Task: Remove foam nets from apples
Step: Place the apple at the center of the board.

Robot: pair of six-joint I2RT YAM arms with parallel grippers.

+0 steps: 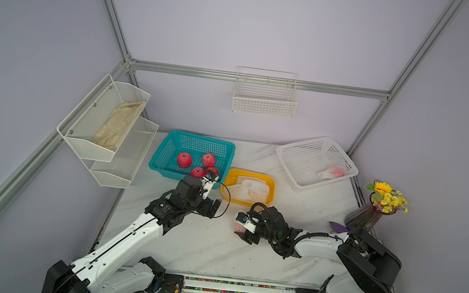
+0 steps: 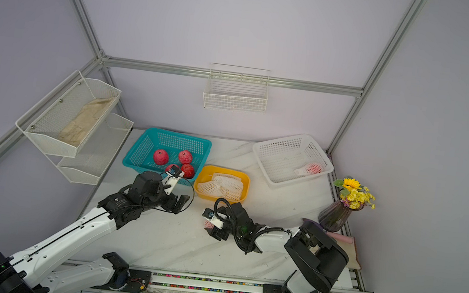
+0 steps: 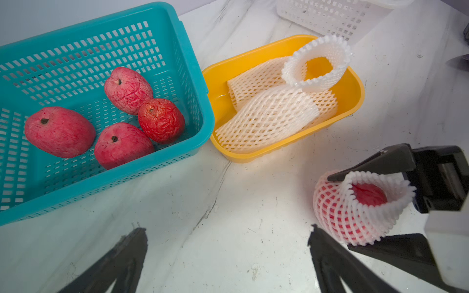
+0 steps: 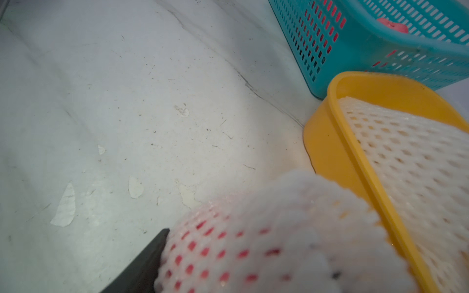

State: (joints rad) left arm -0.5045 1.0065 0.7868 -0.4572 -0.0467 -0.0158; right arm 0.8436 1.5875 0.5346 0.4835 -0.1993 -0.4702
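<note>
Teal basket (image 3: 195,83) holding four bare apples (image 3: 59,132); yellow tray (image 3: 253,155), empty nets (image 3: 266,119); white basket (image 1: 299,153), one netted apple (image 1: 336,171). Left claw (image 3: 228,229) spread. Right claw (image 3: 340,213) straddling second netted apple (image 4: 228,253), grip unclear.

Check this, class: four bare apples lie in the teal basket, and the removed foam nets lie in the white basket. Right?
No. The left wrist view shows the foam nets piled in the yellow tray; four bare apples do lie in the teal basket.
</note>
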